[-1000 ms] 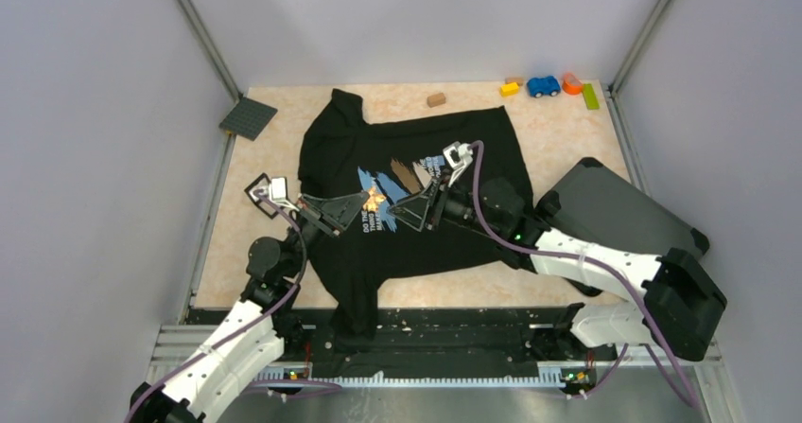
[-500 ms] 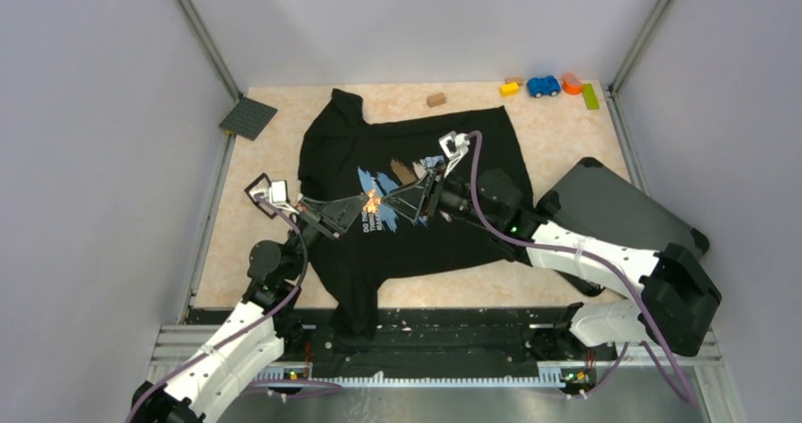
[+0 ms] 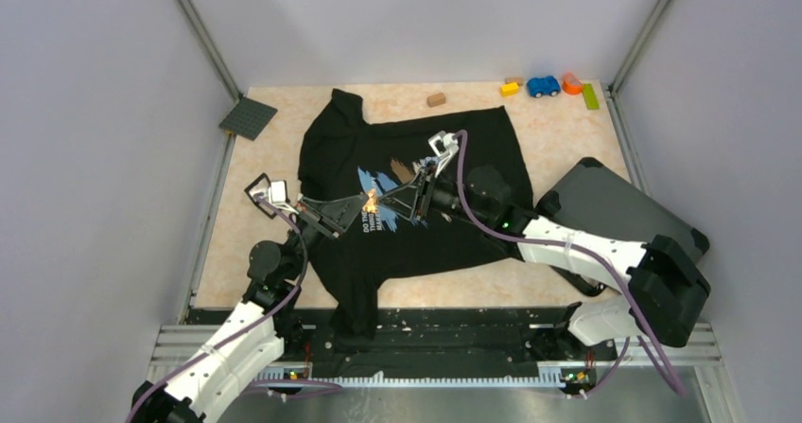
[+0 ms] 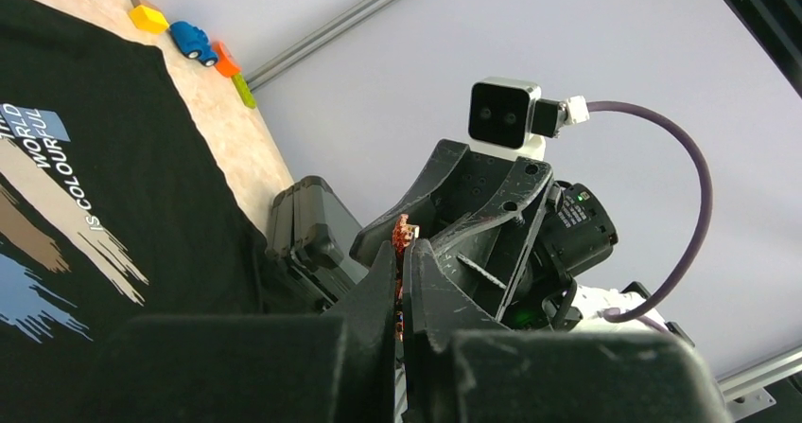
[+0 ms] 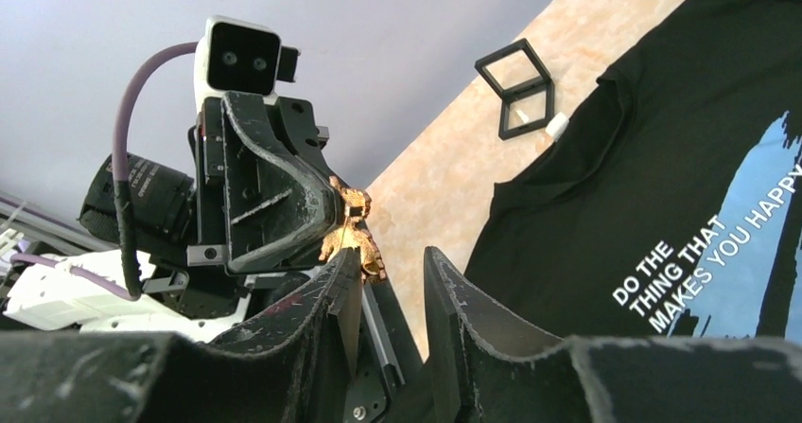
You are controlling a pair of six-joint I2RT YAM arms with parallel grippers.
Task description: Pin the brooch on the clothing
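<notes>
The black T-shirt [image 3: 407, 158] lies flat on the table, print up. My left gripper [image 3: 362, 203] is shut on the tiny orange-red brooch [image 3: 371, 199] and holds it above the shirt's print. In the left wrist view the brooch [image 4: 405, 233] sticks out from the pinched fingertips [image 4: 388, 262]. My right gripper [image 3: 384, 205] is open, tip to tip with the left one. In the right wrist view the brooch [image 5: 356, 236] sits at the tip of its left finger [image 5: 342, 276], with the gap beside it empty. The shirt [image 5: 662, 158] lies below.
A dark grey hard case [image 3: 615, 210] lies at the right under my right arm. A small black-framed clear box [image 3: 260, 192] sits left of the shirt. Toy blocks and a blue car [image 3: 544, 85] line the back right. A brown block [image 3: 436, 99] and a grey baseplate [image 3: 248, 117] lie at the back.
My right gripper has moved left across the shirt until its tips meet the brooch held by the left gripper. The left gripper has stayed put.
</notes>
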